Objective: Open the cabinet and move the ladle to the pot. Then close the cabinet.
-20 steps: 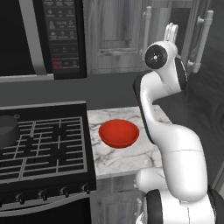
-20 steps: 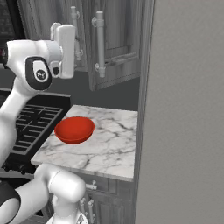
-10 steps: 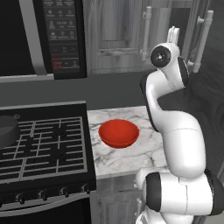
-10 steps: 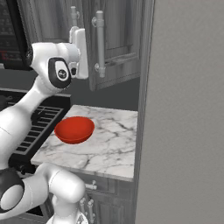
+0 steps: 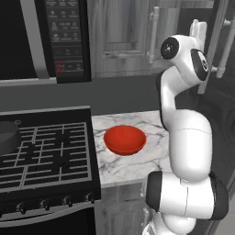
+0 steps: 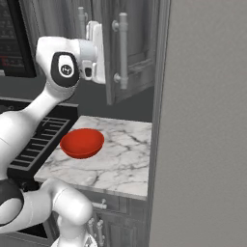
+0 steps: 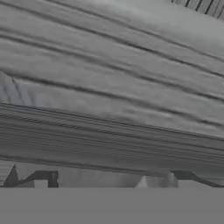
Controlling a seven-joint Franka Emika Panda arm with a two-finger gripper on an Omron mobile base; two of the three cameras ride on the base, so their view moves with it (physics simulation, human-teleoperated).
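You have the cabinet [image 5: 121,34] straight ahead on the wall, grey wood-grain, mounted above the marble counter [image 5: 137,163] and just right of the black microwave [image 5: 43,39]. The left panelled door looks closed; the right one stands partly open. The left door's silvery bar handle [image 5: 154,34] stands upright just left of the arm's upper joint in the left base view; in the right base view you see a second bar handle [image 6: 123,50] just right of the hand. The pot [image 5: 7,137] sits at the far left edge of the left base view, on the back left of the black stove [image 5: 46,156]; you see just its dark rounded side and one small handle there.

The gripper [image 6: 96,50] is raised to cabinet height, its white hand at the opening, by the inner side of the right door. From the hand view, you look flat at grey wood grain [image 7: 109,78] with the ridged panel moulding running across, and the two dark fingertips [image 7: 43,177] sit wide apart at the bottom. The jaws are spread and grasp nothing.

On the counter below, a red bowl [image 5: 124,139] rests near the stove's edge. A plain grey tall panel [image 6: 202,125] takes up the right side of the right base view.
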